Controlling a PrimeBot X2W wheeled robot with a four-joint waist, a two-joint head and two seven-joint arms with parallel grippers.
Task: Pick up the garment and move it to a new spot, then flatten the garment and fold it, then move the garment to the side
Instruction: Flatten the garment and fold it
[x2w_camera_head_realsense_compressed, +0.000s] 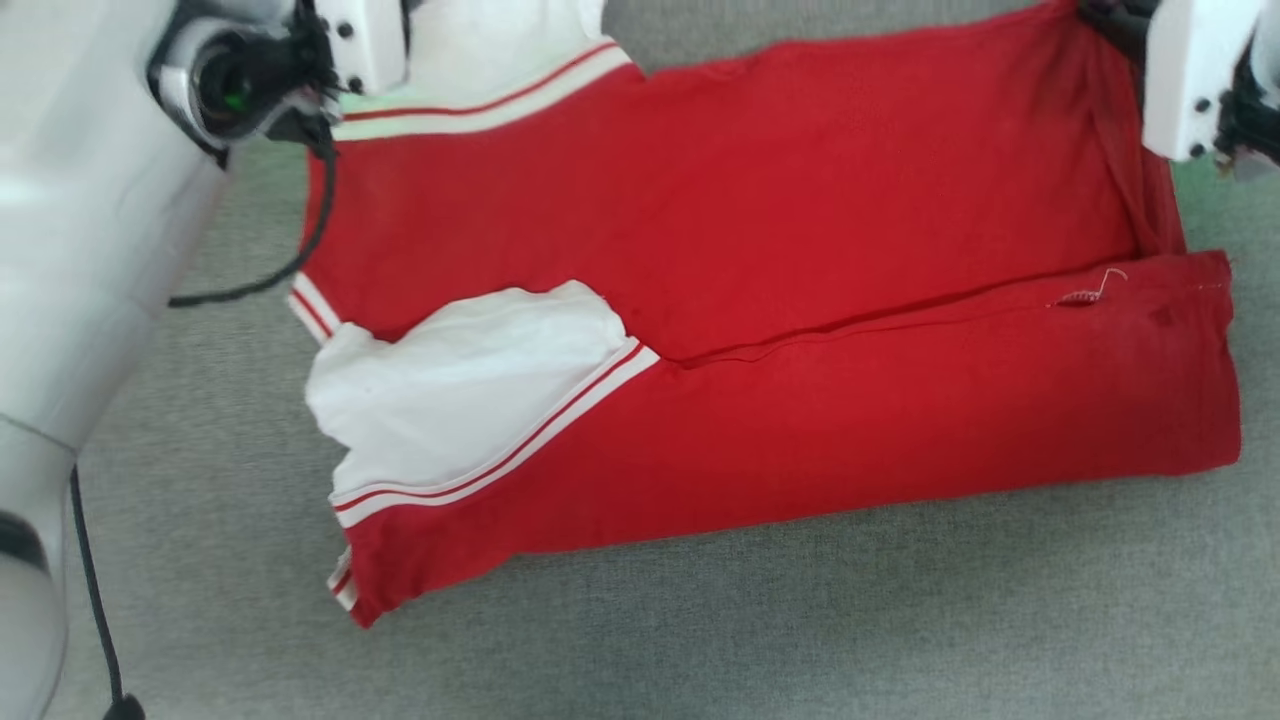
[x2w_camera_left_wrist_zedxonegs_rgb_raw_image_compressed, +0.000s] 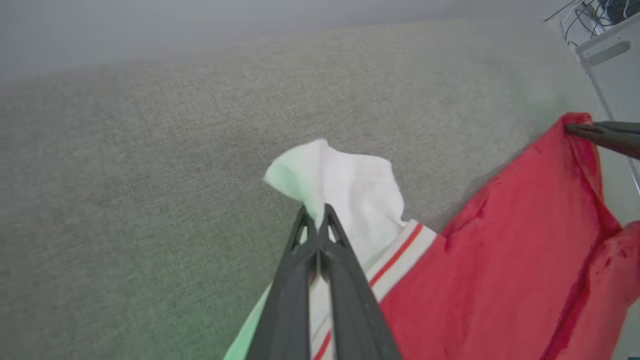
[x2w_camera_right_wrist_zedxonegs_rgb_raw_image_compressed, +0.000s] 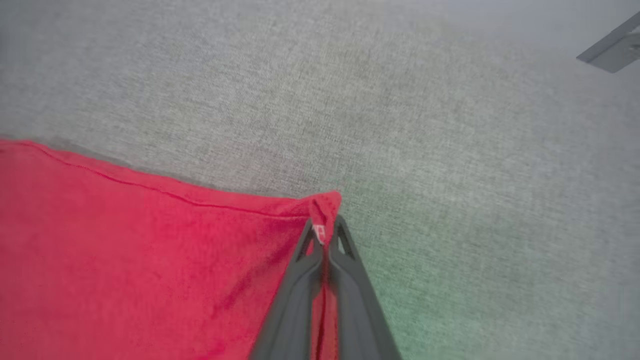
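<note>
Head view: one red knit jersey with white short sleeves (x2w_camera_head_realsense_compressed: 800, 220) lies on the grey woven surface (x2w_camera_head_realsense_compressed: 700, 620), its near long side already folded inward. The left gripper (x2w_camera_left_wrist_zedxonegs_rgb_raw_image_compressed: 316, 216) is pinched tight on the far white sleeve (x2w_camera_left_wrist_zedxonegs_rgb_raw_image_compressed: 350, 180). The right gripper (x2w_camera_right_wrist_zedxonegs_rgb_raw_image_compressed: 327, 231) is clamped on the far red hem corner (x2w_camera_right_wrist_zedxonegs_rgb_raw_image_compressed: 325, 202). Both likely hold that edge to lift it together for the next fold. Count: one jersey, two sleeves, two grippers.
</note>
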